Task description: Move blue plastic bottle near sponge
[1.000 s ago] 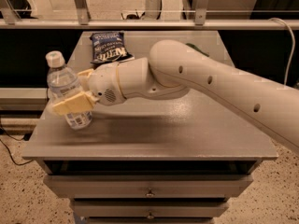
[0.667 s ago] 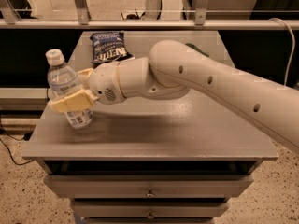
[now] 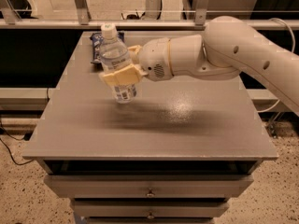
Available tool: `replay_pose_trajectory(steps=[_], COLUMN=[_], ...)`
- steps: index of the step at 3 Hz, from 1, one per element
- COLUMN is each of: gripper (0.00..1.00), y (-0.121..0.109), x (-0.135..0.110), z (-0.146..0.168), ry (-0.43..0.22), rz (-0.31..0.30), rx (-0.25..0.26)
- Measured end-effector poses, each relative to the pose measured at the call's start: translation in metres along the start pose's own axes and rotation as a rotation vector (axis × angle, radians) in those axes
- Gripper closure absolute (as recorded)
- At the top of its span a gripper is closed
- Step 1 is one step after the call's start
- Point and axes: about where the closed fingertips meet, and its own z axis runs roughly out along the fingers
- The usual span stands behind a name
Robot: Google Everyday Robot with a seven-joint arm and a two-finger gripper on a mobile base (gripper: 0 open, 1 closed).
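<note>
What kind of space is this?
Probably a lab or office test area: grey cabinet top over knobbed drawers, speckled hard floor, metal railing behind. The gripper holds the clear bluish plastic bottle over the top's left part.

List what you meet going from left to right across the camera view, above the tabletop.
In order: dark blue snack bag → blue plastic bottle, the gripper shut around its middle → white robot arm reaching in from the right.

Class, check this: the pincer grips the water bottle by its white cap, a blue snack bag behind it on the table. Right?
Wrong grip: the camera view shows the pincer gripping the water bottle around its body, below the white cap. The rest holds.
</note>
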Motion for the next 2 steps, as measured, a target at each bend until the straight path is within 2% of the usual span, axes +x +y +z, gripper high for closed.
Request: replay_pose_trajectory(steps=[1,2], gripper=[1.00,1.00], y=[0.000,-0.018], x=[0.000,0.000], z=[0.000,-0.036], ry=[0.000,0.026], rz=[0.000,-0.002], rx=[0.000,0.067])
